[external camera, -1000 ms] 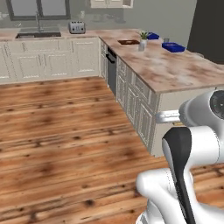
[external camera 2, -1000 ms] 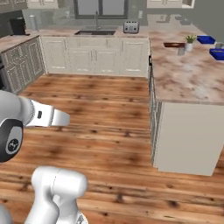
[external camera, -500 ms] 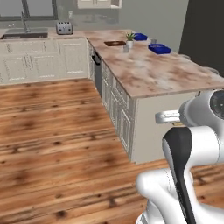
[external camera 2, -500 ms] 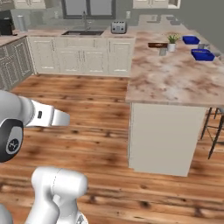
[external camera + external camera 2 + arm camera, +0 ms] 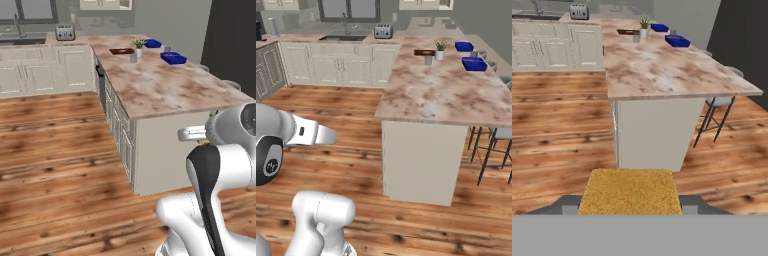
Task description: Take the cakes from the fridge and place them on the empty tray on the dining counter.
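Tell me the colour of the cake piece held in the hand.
Tan-golden, with a grainy speckled surface. The cake piece shows best in the hand view, between the hand's fingertips.

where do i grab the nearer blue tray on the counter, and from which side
Probably by the raised rim of the nearer blue tray, coming down from above and pinching the rim wall: it lies flat and looks too wide to span. The edge toward the bare counter seems easiest. The pincer holds the cake now.
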